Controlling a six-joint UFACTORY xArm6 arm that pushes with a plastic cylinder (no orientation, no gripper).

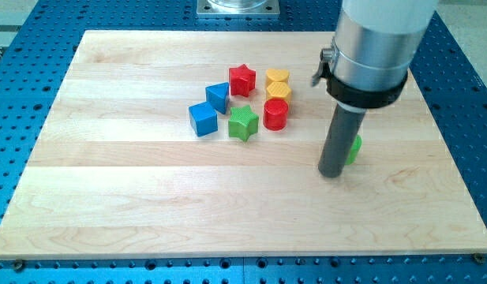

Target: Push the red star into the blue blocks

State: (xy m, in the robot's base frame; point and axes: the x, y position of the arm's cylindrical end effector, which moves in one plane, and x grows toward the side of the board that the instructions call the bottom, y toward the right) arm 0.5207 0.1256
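Red star (242, 79): lies flat on the table, upper centre of the cluster; its left edge touches or nearly touches one blue block (218, 97). Second blue cube (203, 119): below-left, just beside the first.

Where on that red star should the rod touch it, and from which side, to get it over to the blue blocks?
There is no gripping here; my tip only pushes. The red star sits just right of the blue blocks, nearly touching the upper one. Probably best to press its right-hand, slightly upper side and push toward the view's lower left. The yellow blocks crowd that side, so come in from above them.
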